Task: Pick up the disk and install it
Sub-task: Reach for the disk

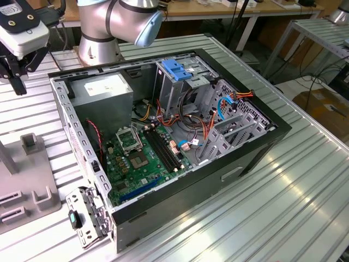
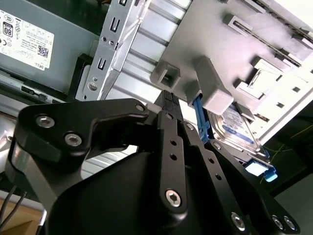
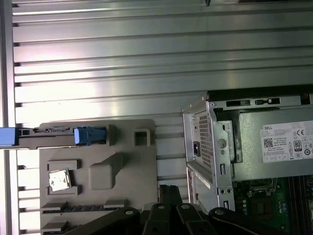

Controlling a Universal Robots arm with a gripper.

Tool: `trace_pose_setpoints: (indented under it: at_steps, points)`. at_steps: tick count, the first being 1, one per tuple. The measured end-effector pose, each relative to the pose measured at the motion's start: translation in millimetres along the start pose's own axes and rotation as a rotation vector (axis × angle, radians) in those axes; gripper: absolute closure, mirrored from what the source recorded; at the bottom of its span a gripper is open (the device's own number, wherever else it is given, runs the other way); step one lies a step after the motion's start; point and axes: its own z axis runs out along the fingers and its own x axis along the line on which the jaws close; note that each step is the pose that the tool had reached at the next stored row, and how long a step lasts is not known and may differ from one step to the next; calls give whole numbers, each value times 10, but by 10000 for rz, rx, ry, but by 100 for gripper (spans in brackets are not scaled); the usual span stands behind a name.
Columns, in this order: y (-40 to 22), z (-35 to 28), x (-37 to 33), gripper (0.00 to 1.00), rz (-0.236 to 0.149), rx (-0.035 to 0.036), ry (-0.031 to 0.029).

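The disk [image 2: 235, 131], silver-grey with a white-and-dark label and bright blue rails, stands on edge in a slot of the grey fixture tray [image 2: 215, 44]. In the first wrist view the disk [image 3: 49, 138] shows edge-on along the fixture tray's [image 3: 98, 171] border. My gripper [image 1: 16, 84] hangs above the ribbed table, between the open computer case [image 1: 256, 147] and the tray and apart from the disk. Its black fingertips [image 2: 168, 98] lie together with nothing between them, as the first wrist view also shows of my gripper [image 3: 168, 192].
The case holds a grey power-supply box [image 1: 103, 90], a green motherboard [image 1: 142, 158] and a drive cage with a blue latch [image 1: 175, 68]. A processor chip [image 3: 58, 180] sits in the tray. The arm's base [image 1: 98, 33] stands behind the case.
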Motion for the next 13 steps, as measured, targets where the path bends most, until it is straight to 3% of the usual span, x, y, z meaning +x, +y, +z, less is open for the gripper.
trace_pose_setpoints:
  at_steps: [13]
  points:
    - [-1,-1,15,89,2,1,0]
